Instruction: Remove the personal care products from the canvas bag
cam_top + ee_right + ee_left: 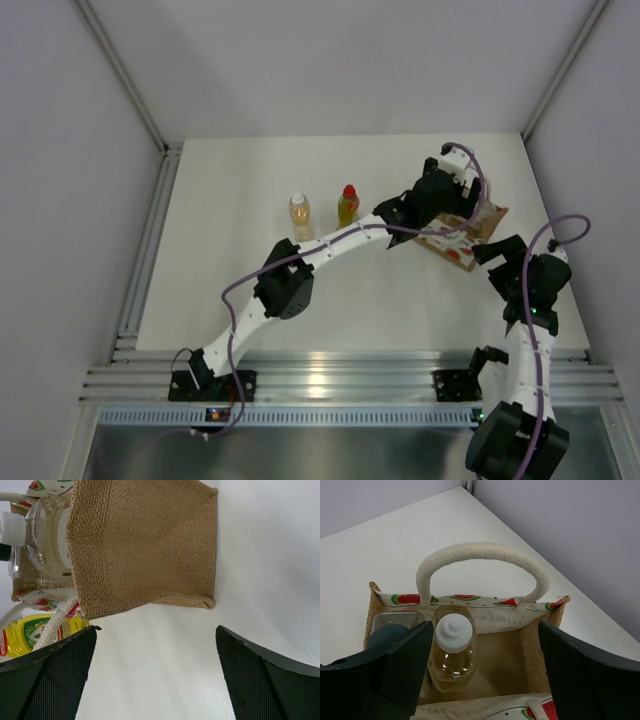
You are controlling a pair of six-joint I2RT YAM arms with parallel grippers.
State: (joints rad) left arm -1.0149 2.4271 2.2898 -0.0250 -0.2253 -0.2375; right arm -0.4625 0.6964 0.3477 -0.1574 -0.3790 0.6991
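Coarse tan jute bag (534, 647), cream rope handle (480, 552), holds round amber bottle (452, 660) between spread fingers of left tool (482, 652); right tool (156, 650) spread too.

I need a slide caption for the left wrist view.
Open left gripper poised above amber bottle inside canvas bag.

— That canvas bag (145, 545) looks rough: coarse, open-weave burlap, quite matt.
— Its handle (480, 555) is cream braided cord. The amber bottle (452, 660) inside is glossy clear plastic, and its cap (453, 628) is smooth white plastic.
— The table (230, 290) is smooth, matt white. The pads (55, 680) on the right gripper (156, 630) are dark, with a fine mesh texture.
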